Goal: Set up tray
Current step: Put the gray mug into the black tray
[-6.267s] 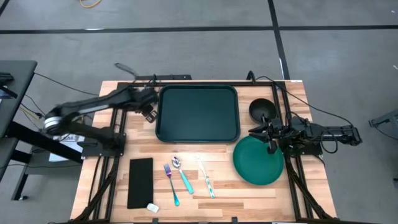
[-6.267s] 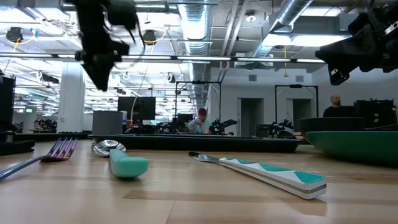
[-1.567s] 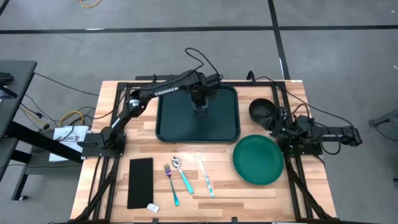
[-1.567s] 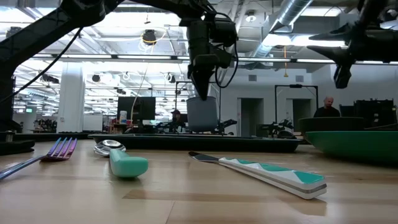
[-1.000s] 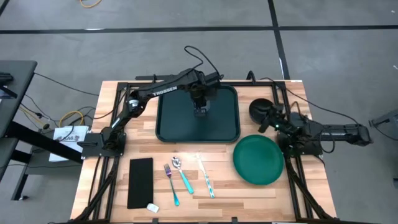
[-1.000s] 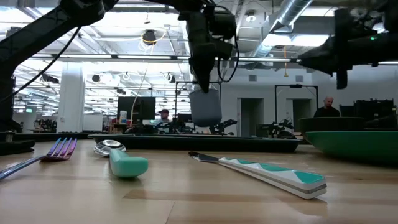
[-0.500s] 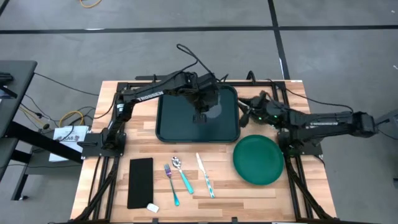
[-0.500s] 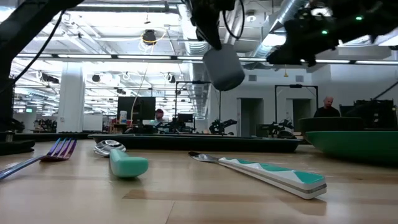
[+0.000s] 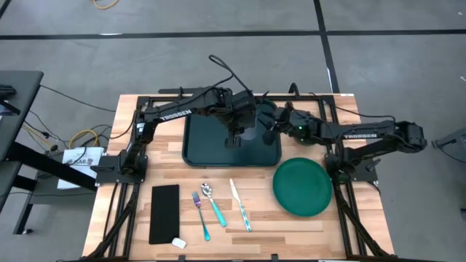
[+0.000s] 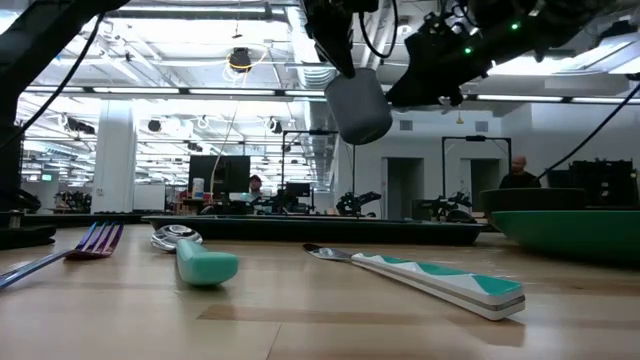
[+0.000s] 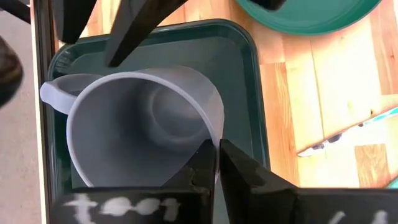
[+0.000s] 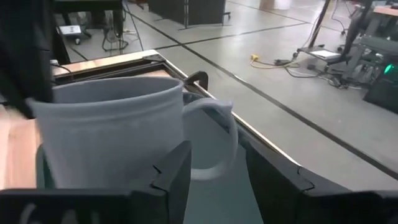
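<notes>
A grey mug [image 11: 143, 124] is held by its rim above the tray [image 9: 200, 149] in the left end effector [image 11: 214, 163]; the right end effector [image 12: 214, 163], open around its handle, is positioned alongside. Tray unfilled; plate [image 9: 302, 188] and cutlery [image 9: 218, 207] remain beside it.

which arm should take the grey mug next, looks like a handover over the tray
Right. The left pincer pinches the grey mug by its rim above the tray, and the right pincer is open, its fingers either side of the mug's handle, ready to close.
</notes>
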`<state>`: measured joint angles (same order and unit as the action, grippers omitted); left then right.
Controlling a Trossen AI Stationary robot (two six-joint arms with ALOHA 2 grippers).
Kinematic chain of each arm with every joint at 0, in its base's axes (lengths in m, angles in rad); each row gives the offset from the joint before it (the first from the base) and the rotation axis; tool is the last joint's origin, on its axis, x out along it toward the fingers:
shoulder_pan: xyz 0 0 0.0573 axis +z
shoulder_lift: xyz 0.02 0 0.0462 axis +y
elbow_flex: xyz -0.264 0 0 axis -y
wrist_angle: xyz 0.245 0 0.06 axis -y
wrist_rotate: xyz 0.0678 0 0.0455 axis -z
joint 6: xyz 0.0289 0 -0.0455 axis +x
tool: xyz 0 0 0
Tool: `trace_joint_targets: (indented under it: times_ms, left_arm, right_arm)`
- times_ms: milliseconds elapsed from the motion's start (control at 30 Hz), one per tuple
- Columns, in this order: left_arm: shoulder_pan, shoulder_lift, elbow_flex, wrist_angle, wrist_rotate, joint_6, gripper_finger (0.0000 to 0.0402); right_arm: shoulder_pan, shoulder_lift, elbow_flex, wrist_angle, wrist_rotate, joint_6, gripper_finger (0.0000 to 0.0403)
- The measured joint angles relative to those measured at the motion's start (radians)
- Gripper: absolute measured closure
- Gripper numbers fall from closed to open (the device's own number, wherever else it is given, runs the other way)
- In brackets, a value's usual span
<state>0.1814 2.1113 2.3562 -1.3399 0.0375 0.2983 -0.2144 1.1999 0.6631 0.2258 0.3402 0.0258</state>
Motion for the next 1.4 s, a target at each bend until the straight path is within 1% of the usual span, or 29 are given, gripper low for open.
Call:
trace_joint_targets:
  times_ms: [167, 433, 600, 767, 967, 1100, 1333, 1400]
  left_arm:
    - [-0.008, 0.000, 0.000, -0.005, 0.006, 0.018, 0.0401]
    - [-0.034, 0.000, 0.000, -0.003, 0.003, 0.032, 0.0401]
    - [-0.037, 0.000, 0.000, 0.004, 0.004, 0.032, 0.0401]
    - [-0.018, 0.000, 0.000, -0.007, -0.013, 0.021, 0.0401]
    - [0.011, 0.000, 0.000, -0.076, -0.021, -0.017, 0.0401]
    - [0.018, 0.000, 0.000, -0.066, -0.020, -0.018, 0.0401]
    - [0.017, 0.000, 0.000, 0.003, -0.017, -0.009, 0.0401]
    - [0.017, 0.000, 0.000, 0.018, 0.002, -0.006, 0.0401]
  right_arm:
    - [-0.020, 0.033, 0.012, -0.001, 0.000, 0.000, 0.0272]
    - [-0.082, 0.033, 0.012, -0.004, -0.005, 0.000, 0.0285]
    - [-0.102, 0.033, 0.012, -0.004, -0.113, 0.000, 0.0291]
    - [-0.095, 0.032, 0.012, -0.004, -0.097, 0.000, 0.0292]
    - [-0.102, 0.030, 0.012, -0.006, -0.074, 0.001, 0.0292]
    - [-0.096, 0.029, 0.012, -0.005, -0.078, 0.001, 0.0292]
    - [-0.073, 0.029, 0.012, -0.005, -0.081, 0.001, 0.0292]
    - [-0.074, 0.029, 0.012, -0.005, -0.081, 0.001, 0.0292]
